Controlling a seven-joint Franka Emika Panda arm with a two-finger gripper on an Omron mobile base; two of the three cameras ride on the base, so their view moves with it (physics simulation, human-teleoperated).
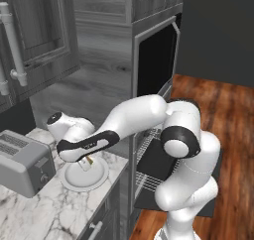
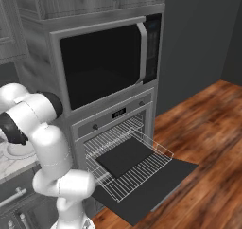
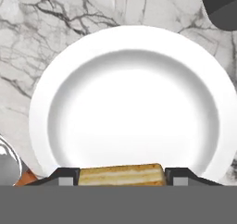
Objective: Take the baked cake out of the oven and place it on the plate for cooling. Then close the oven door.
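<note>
One cake [image 3: 121, 174] sits clamped in my gripper [image 3: 121, 177] above the plate [image 3: 46, 102]; its lower part is cut off, my fingertips [image 3: 65, 177] barely visible.

The arm covers most of the plate [image 2: 19, 151] in the right base view. The cake's [image 3: 121, 174] lower part is cut off at the hand view's bottom. The toaster [image 1: 22, 162] runs off the left edge.

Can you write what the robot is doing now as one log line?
gripper: shut on cake | over plate | oven door: open
</note>
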